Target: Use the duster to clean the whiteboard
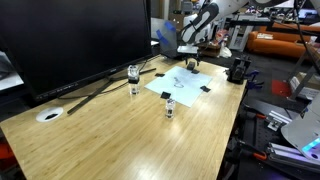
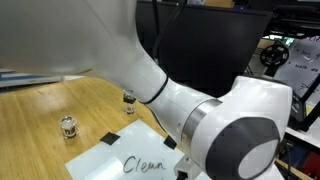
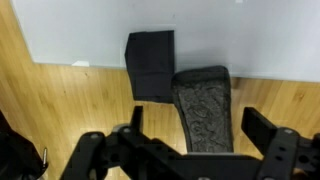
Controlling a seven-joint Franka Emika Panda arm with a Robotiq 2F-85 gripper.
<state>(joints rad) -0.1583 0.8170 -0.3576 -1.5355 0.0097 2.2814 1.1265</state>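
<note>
Duster, a small near-black textured block [image 3: 203, 105], is straddled by the black robot hand [image 3: 197, 125], spread wide, presumably for grasping. It is set on the pale wooden surface [image 3: 60, 110] at the edge of the thin white whiteboard [image 3: 240, 35], beside a flat black corner tab [image 3: 150, 65].

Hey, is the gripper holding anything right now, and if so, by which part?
Nothing. In the wrist view the gripper is open, with the duster lying between its fingers untouched, at the edge of the whiteboard.
</note>
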